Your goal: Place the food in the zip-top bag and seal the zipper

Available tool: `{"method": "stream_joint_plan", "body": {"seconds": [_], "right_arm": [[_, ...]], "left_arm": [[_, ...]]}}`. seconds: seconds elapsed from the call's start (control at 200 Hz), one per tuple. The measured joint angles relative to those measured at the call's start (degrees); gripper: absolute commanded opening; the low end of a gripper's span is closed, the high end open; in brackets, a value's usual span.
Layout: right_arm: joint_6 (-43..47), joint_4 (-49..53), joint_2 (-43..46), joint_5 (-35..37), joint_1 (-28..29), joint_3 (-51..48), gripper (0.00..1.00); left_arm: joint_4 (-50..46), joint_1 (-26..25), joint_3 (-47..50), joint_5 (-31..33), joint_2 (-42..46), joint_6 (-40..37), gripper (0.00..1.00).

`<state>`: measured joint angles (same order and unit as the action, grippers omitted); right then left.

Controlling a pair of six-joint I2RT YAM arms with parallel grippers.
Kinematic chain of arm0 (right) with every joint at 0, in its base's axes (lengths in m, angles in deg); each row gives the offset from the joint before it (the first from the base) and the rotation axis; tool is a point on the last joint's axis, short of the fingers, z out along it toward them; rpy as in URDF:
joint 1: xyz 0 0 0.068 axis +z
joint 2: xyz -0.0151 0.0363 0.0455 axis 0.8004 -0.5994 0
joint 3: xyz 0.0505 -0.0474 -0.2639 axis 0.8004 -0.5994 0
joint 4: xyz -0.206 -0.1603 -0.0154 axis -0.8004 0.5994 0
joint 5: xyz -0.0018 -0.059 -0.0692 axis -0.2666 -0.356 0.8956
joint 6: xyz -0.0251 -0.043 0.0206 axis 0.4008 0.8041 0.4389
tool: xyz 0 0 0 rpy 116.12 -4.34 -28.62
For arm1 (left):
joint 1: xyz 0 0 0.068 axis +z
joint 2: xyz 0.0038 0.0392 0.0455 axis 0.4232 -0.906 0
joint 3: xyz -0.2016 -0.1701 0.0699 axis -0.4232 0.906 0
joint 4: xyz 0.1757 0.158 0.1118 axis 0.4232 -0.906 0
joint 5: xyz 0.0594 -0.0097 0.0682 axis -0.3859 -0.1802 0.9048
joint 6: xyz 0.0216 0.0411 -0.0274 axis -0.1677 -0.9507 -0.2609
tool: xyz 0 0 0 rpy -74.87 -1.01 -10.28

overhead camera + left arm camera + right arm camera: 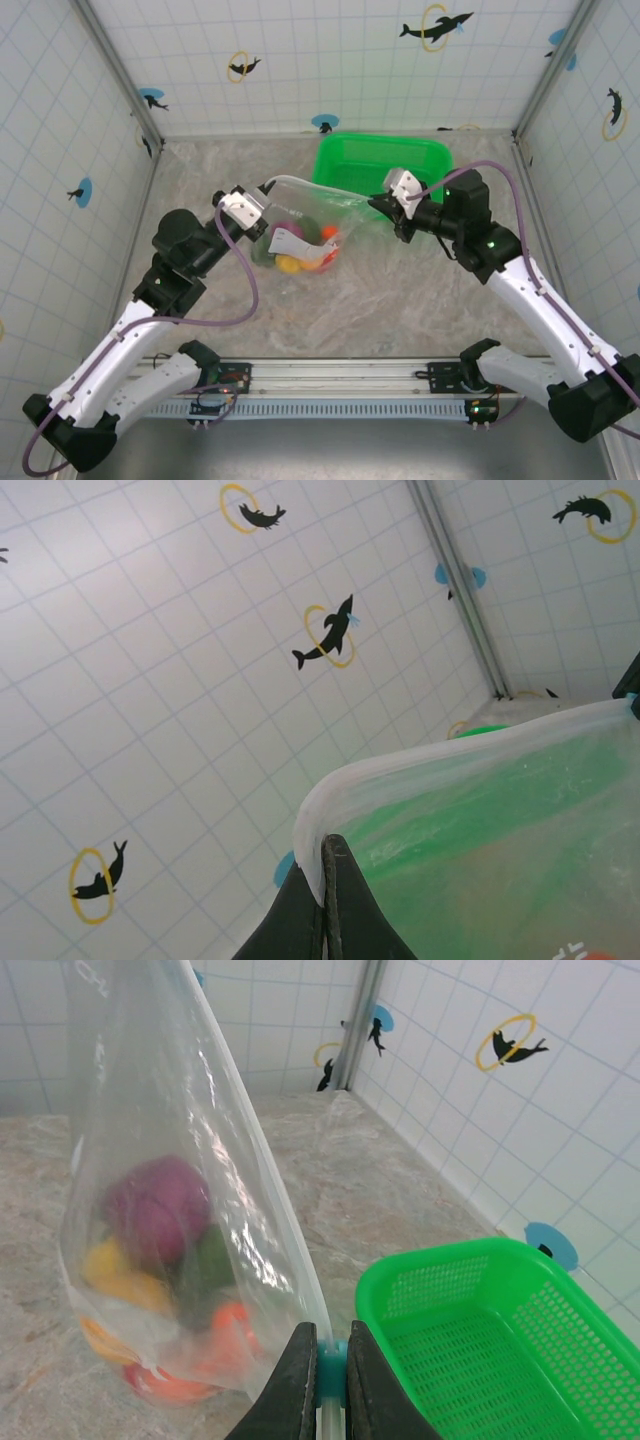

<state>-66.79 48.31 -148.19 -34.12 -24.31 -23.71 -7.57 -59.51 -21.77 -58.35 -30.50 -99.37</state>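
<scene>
Left arm [130,330]: we see it climb from its near-left base, elbow bent, forearm angled inward.
Left gripper [266,193]: raised above the table and pointing right. Its dark fingers [300,920] meet with no gap, pinching one corner of the zip-top bag [310,205].
Right arm [545,300]: we see it climb from its near-right base, forearm reaching inward and left.
Right gripper [376,206]: raised and pointing left. Its fingers [285,1390] are clamped on the bag's opposite top corner.
Relation: the two grippers face each other, well apart, at similar height.
</scene>
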Motion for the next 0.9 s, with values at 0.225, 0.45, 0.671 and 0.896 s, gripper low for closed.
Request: {"method": "stream_joint_plan", "body": {"seconds": [0.225,0.45,0.671,0.896], "right_arm": [[-1.53,-1.55,1.70,1.25,-1.88,-3.23,0.00],[-3.72,-2.67,2.21,0.98,-2.75,-4.39,0.00],[-4.92,-3.28,2.19,2.08,-2.73,-4.42,0.02],[-8.55,-4.17,2.14,2.40,-4.31,-5.27,0.49]], "left_arm": [[0.98,-0.02,1.44,2.82,0.11,0.00,0.00],[1.86,-0.02,2.21,4.28,0.11,0.00,0.00],[1.88,-0.02,2.43,5.01,0.09,0.02,0.00],[2.73,1.05,2.25,10.25,-0.04,0.22,0.00]]}}
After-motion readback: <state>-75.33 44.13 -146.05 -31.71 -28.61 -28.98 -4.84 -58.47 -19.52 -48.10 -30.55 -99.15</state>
